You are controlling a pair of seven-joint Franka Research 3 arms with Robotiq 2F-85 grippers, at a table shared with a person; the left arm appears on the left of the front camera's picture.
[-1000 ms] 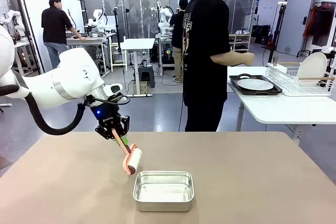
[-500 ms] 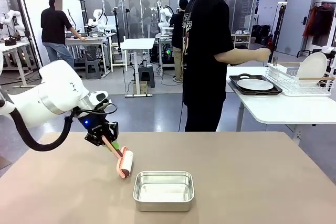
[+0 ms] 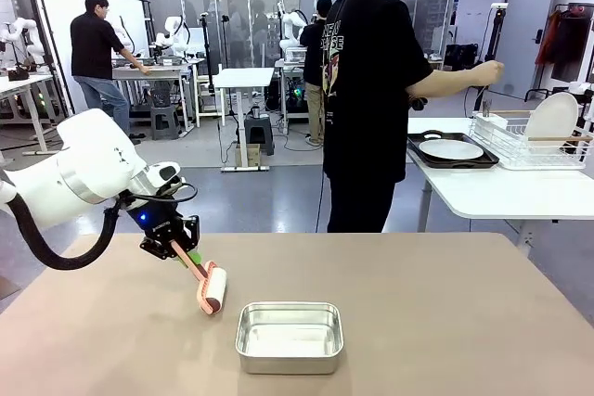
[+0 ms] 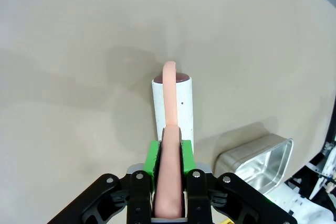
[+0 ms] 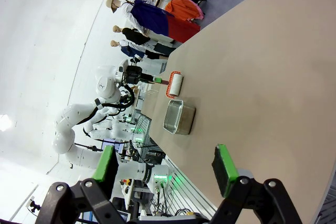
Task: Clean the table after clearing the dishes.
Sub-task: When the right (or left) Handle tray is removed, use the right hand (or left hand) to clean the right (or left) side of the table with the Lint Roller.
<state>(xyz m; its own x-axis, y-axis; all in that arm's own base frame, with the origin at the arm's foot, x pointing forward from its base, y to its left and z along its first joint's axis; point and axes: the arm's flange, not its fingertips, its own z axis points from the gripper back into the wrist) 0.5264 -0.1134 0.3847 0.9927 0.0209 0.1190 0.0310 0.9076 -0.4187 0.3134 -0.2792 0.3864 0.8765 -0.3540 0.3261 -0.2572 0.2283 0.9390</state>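
One roller (image 3: 213, 288), pinched by its handle in my left end effector (image 3: 176, 249), angles down to the desk (image 3: 445, 303) just left of the pan (image 3: 290, 336), apparently for sweeping. My right end effector (image 5: 165, 167) hangs spread, idle. Dishes (image 3: 450, 148) sit cleared, far beyond the pan.

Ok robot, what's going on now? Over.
Left jaws shut on roller, angled down at table. Right jaws open, empty. Pan close beside roller.

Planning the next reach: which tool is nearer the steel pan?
Left. The left tool holds the roller close beside the steel pan; the right tool hangs open, far from it.
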